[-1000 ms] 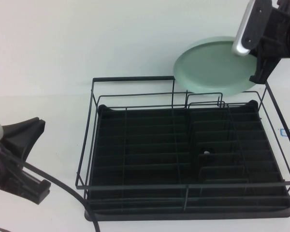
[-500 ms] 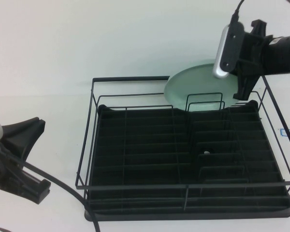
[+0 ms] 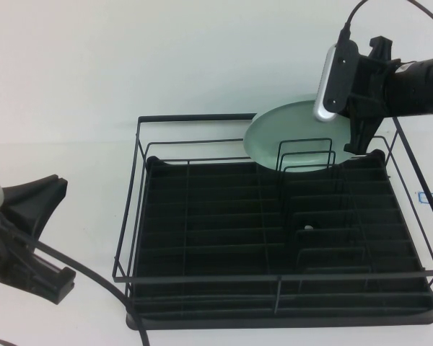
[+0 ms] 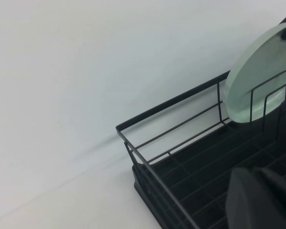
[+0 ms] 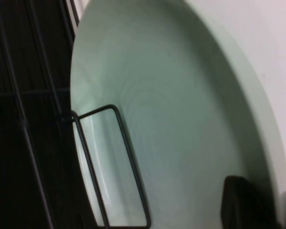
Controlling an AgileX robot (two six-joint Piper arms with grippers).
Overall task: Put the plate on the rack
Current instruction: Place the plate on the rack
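Two arms: left parked near, right working far
Left gripper (image 3: 29,238): near-left corner of the table, beside the rack's left side, well apart from the plate; fingers closed together, nothing in them
Table (image 3: 130,65): plain white surface, rack sits on it
Rack (image 3: 202,216): large black wire dish rack, ribbed black tray base, upright wire dividers on its right half
Small blue mark (image 3: 431,198): on the table just right of the rack
Plate (image 3: 289,133): pale mint-green, round, tilted up on edge at the rack's far side, right of centre; lower edge dips behind the far wire dividers, upper part stands above the rack's far rail
Plate, left wrist view (image 4: 257,71): leaning at the rack's far end, two wire loops cross in front of its lower part
Plate, right wrist view (image 5: 171,119): fills most of the frame, one wire loop in front of it
Right gripper (image 3: 357,126): above the rack's far-right corner, narrowly parted fingers clamped on the plate's right rim
Right finger (image 5: 243,200): dark pad lying on the plate's face near its rim
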